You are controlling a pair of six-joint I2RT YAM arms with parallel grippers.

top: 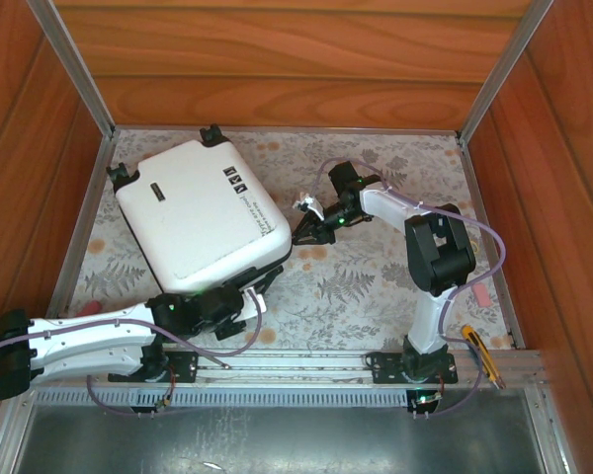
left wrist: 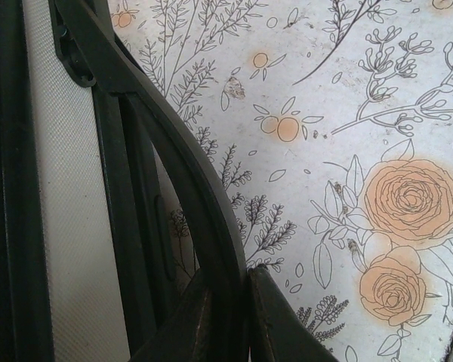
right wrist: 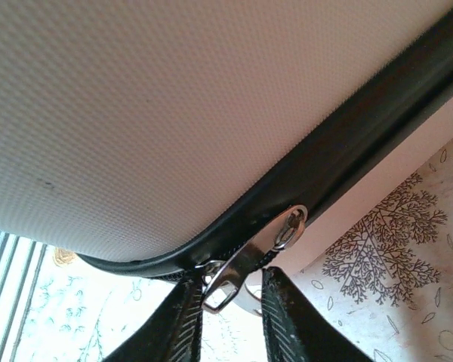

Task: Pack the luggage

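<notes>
The luggage (top: 203,222) lies closed and flat at the left middle of the table, white shell up and wheels toward the far wall. My left gripper (top: 234,301) is at its near edge. In the left wrist view that gripper (left wrist: 238,275) is shut on the black carry handle (left wrist: 204,204), beside the white shell (left wrist: 68,226). My right gripper (top: 301,235) is at the case's right corner. Seen from the right wrist, the gripper (right wrist: 232,279) is part open around the silver zipper pull (right wrist: 264,245), which hangs from the black zipper band under the shell (right wrist: 174,113).
A floral cloth (top: 376,286) covers the table, with open room to the right of the case. A yellow and black cutter (top: 482,354) lies by the near right rail, with a small pink piece (top: 481,293) beyond it. Wooden walls and metal rails close in the table.
</notes>
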